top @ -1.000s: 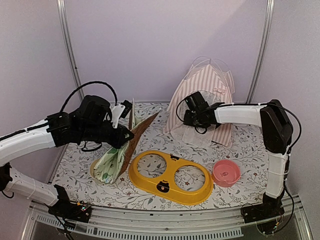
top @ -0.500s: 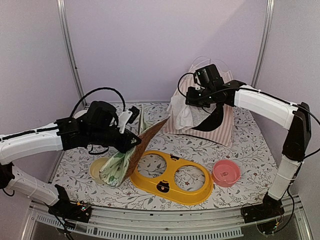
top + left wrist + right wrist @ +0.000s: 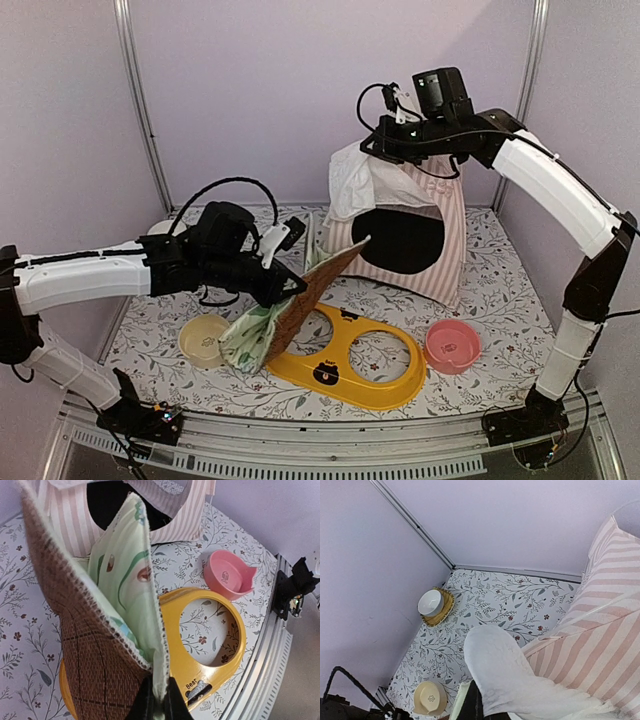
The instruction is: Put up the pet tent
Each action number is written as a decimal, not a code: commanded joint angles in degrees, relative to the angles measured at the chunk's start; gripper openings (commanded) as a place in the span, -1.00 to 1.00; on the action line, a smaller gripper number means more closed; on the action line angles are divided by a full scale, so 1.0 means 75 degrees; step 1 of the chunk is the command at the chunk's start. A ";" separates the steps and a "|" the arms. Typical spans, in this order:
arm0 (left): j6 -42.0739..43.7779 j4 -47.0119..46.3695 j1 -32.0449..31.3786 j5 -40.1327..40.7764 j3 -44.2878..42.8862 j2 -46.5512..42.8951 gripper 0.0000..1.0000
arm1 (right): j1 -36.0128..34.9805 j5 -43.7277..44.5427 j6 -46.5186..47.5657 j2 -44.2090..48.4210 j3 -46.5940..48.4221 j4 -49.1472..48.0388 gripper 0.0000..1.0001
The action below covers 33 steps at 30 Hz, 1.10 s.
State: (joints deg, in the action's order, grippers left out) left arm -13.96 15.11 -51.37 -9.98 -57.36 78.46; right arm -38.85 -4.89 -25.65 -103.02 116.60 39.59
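Since a second ago the right arm has swung up from table level, lifting the white curtain off the doorway of the pet tent (image 3: 445,215), which already stood at the back right of the table (image 3: 500,300). Meanwhile the left arm has carried the folded mat (image 3: 300,305) rightward, toward the middle. The right gripper (image 3: 372,150) is pinched shut on the white curtain of the tent's doorway. Its wrist view shows the fingers buried under the white lace curtain (image 3: 495,675), so the exact hold is hard to make out. The left gripper (image 3: 155,702) is clamped narrow on the mat's upper edge, holding it tilted with the green lining showing. The tent looks mostly set up: the striped walls stand taut and the dark round doorway (image 3: 400,240) faces front. The tent stands on the table, and only its curtain hangs from the gripper. Left to do, probably, are freeing the curtain bunched over the upper left of the doorway, and sliding the mat inside. A yellow two-hole bowl stand (image 3: 400,378) lies just in front of the doorway, under the mat's path. A pink bowl (image 3: 452,345) sits near the tent's right front corner, and a cream bowl (image 3: 203,340) rests below the left arm.
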 commanded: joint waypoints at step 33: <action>-0.0633 -0.0448 -0.0215 0.0398 -0.2125 0.2094 -1.00 | -0.1140 -0.1142 -0.1076 -0.0939 0.0946 -0.1032 -1.00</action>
State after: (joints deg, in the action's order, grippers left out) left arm -17.39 11.46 -54.00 -11.53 -69.91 91.70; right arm -46.48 -12.64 -32.38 -109.19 122.32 35.42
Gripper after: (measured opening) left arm 0.027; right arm 0.008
